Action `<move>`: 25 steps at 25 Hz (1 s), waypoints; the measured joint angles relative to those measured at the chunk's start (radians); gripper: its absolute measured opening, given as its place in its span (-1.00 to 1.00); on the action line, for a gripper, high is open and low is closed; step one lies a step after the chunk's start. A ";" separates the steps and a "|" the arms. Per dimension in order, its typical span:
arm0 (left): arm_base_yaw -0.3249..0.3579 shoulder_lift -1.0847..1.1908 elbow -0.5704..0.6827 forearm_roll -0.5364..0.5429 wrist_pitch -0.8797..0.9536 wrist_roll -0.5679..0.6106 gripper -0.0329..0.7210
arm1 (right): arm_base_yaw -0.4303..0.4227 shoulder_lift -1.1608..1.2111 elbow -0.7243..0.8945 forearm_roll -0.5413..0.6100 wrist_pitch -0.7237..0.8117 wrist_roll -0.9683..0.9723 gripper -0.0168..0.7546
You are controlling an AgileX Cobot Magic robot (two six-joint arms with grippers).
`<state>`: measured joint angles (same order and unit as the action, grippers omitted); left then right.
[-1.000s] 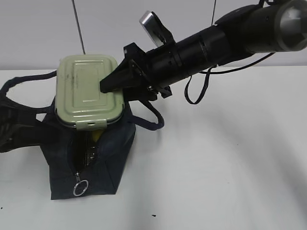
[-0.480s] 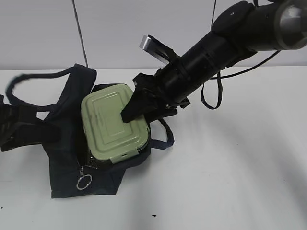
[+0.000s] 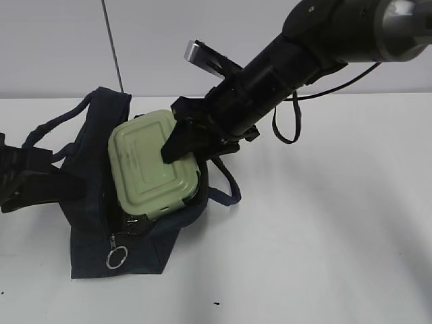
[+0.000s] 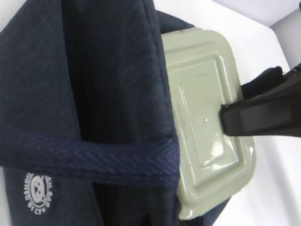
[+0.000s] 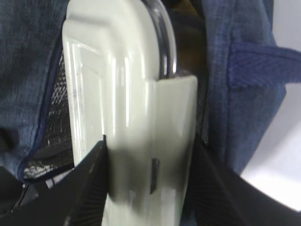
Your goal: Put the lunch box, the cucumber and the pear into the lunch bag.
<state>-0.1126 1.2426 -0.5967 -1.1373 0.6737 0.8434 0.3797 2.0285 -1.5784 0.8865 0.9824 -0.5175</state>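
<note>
On lunch bag [image 4: 56,155]: round white logo patch [image 4: 40,194], unreadable; right end effector [image 5: 150,183] grips lunch box [image 3: 152,162].

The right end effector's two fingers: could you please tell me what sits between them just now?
The lunch box sits between them: the right wrist view shows the right end effector clamped across its pale green lid and clear base, at the lunch bag's mouth.

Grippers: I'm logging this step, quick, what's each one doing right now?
Left gripper: shut, seemingly on the lunch bag, holding it open.
Right gripper: shut on the lunch box, lowering it into the bag.
</note>
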 joint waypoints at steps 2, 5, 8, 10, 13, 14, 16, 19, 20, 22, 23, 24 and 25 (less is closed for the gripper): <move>0.000 0.000 0.000 0.000 0.000 0.000 -0.96 | 0.015 0.000 0.000 0.002 -0.028 0.000 0.01; 0.000 0.000 0.000 -0.001 0.002 0.000 -0.96 | 0.031 0.002 0.000 0.014 -0.060 0.000 0.01; 0.000 0.000 0.000 -0.012 0.008 0.000 -0.96 | 0.034 0.006 0.000 0.016 -0.079 0.001 0.01; 0.000 0.000 0.000 -0.019 0.013 0.000 -0.96 | 0.036 0.015 -0.002 0.018 -0.086 0.004 0.01; 0.000 0.000 0.000 -0.022 0.022 0.000 -0.96 | 0.040 0.042 -0.004 0.042 -0.090 0.004 0.01; 0.000 0.000 0.000 -0.022 0.023 0.000 -0.96 | 0.042 0.046 -0.008 0.057 -0.090 0.004 0.01; 0.000 0.000 0.000 -0.022 0.023 0.000 -0.96 | 0.049 0.061 -0.020 0.082 -0.088 0.004 0.01; 0.000 0.000 0.000 -0.022 0.024 0.000 -0.96 | 0.067 0.083 -0.047 0.092 -0.088 0.003 0.01; 0.000 0.000 0.000 -0.022 0.026 0.000 -0.96 | 0.077 0.089 -0.056 0.092 -0.090 -0.005 0.01; 0.000 0.000 0.000 -0.022 0.027 0.000 -0.96 | 0.096 0.098 -0.073 0.092 -0.094 -0.022 0.01; 0.000 0.000 0.000 -0.022 0.029 0.000 -0.96 | 0.100 0.101 -0.081 0.092 -0.096 -0.026 0.01; 0.000 0.000 0.000 -0.022 0.030 0.000 -0.96 | 0.105 0.103 -0.086 0.090 -0.096 -0.029 0.01; 0.000 0.000 0.000 -0.022 0.031 0.000 -0.96 | 0.106 0.103 -0.088 0.090 -0.096 -0.033 0.01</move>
<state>-0.1126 1.2426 -0.5967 -1.1589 0.7049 0.8434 0.4857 2.1311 -1.6668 0.9763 0.8861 -0.5501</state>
